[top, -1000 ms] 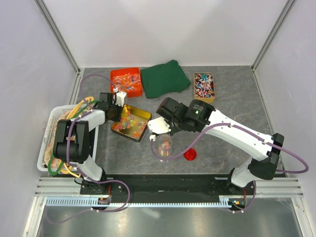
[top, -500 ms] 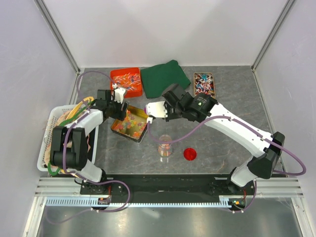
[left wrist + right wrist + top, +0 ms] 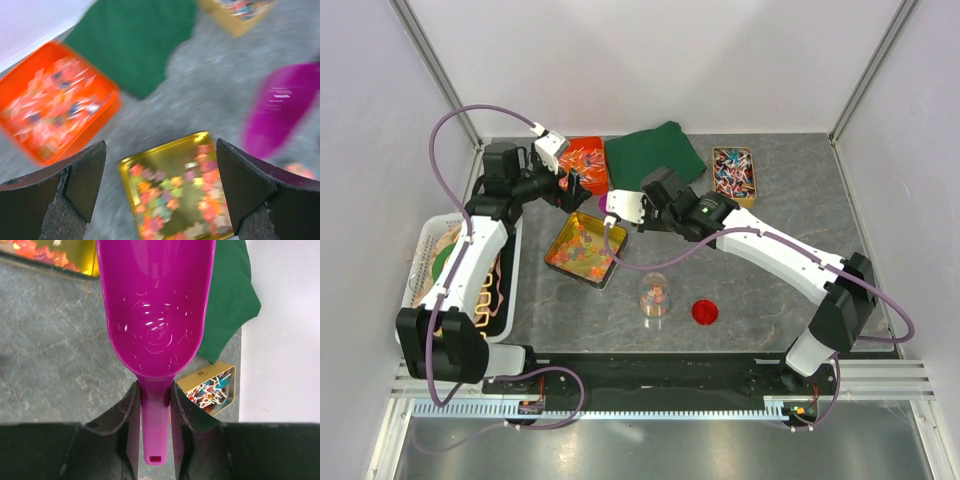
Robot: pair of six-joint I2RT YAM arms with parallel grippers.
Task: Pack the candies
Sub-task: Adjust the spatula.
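The candies are small gummy pieces in mixed colours, lying loose in a gold tin. A few more sit in a clear jar in front of it, next to a red lid. My left gripper hangs open above the tin's far edge and holds nothing. My right gripper is shut on the handle of a purple scoop. The scoop's bowl is empty and hovers by the tin's far right corner.
An orange tray of slim wrapped sweets stands at the back left. A green cloth lies beside it. A small box of twist-wrapped sweets is at the back right. A white basket sits at the left edge.
My left gripper has opened and lifted back from the tin toward the orange tray. The right arm has carried the scoop a little farther back and to the left.
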